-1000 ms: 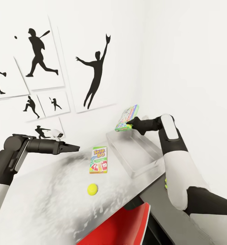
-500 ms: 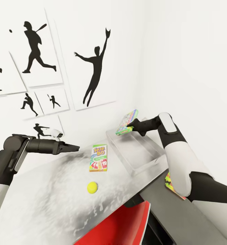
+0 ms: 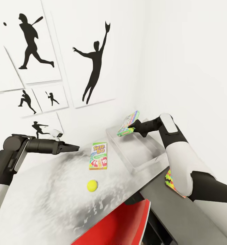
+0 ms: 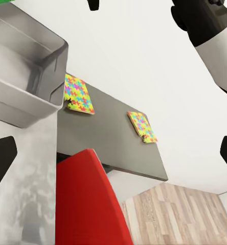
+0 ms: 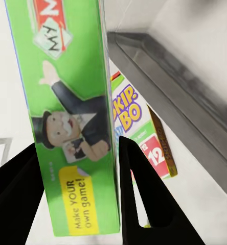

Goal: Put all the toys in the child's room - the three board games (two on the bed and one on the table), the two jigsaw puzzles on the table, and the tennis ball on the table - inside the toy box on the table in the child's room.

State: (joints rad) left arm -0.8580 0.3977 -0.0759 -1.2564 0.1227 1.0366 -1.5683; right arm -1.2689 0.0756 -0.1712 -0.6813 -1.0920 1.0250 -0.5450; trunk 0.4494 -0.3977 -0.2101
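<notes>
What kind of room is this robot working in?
Probably a child's bedroom or playroom. Baseball silhouette posters cover the wall, and a card game box, a tennis ball and colourful jigsaw puzzles lie on the desk.

Green board game (image 5: 67, 122) held in right gripper (image 5: 77, 194): reads "MY M…" at one end, "Make YOUR own game!" on a yellow patch. Second board game (image 3: 99, 156) flat on the table (image 3: 52, 200), beside toy box (image 3: 151, 154) wall: "SKIP-BO", plus number "12" on a red card.
</notes>
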